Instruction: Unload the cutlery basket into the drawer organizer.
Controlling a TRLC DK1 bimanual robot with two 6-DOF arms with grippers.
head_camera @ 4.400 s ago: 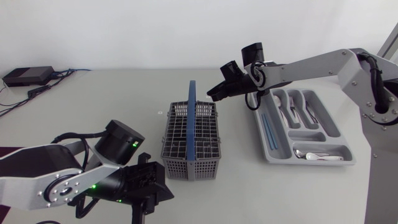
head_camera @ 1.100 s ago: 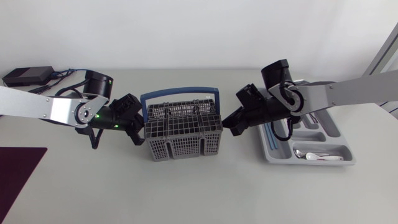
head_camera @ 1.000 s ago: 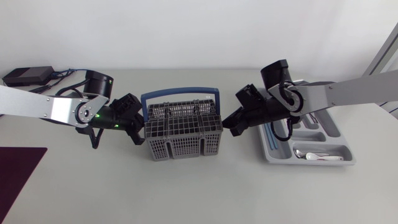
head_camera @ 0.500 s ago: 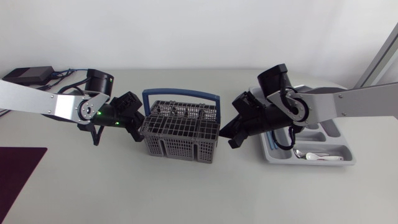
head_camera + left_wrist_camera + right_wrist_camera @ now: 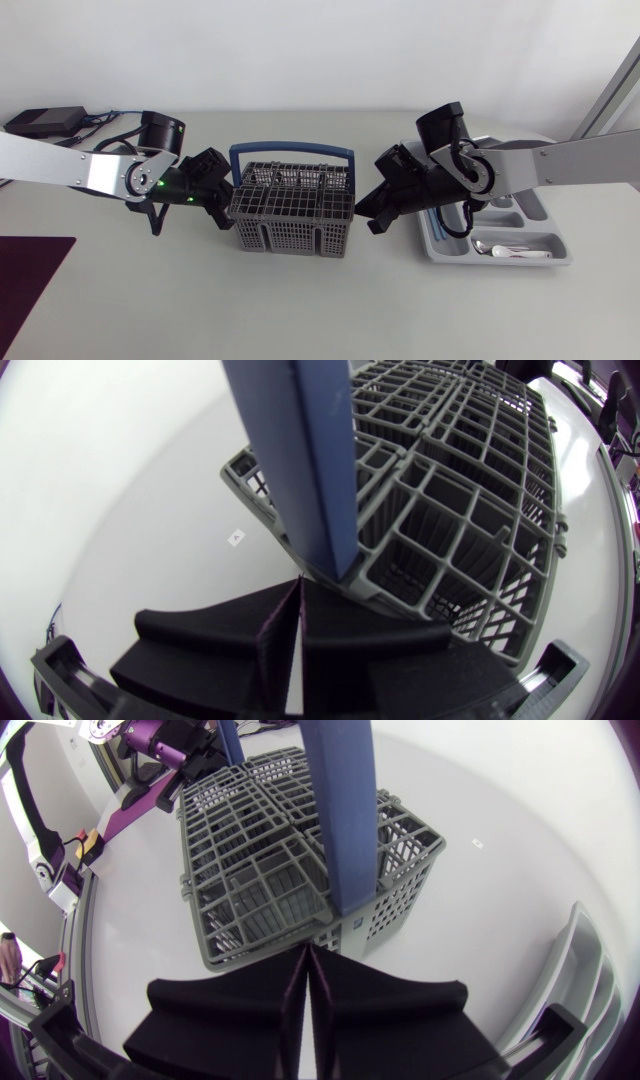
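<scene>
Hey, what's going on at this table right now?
Two robot arms sit at opposite ends of the grey cutlery basket. The left hand is at one end and the right hand at the other, both shut, with their tips right at the basket's walls. The compartments that show look empty. The drawer organizer beside the right arm holds cutlery.

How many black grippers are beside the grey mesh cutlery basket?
2: the left gripper at the grey mesh basket's left end, the right gripper at its right end.
</scene>
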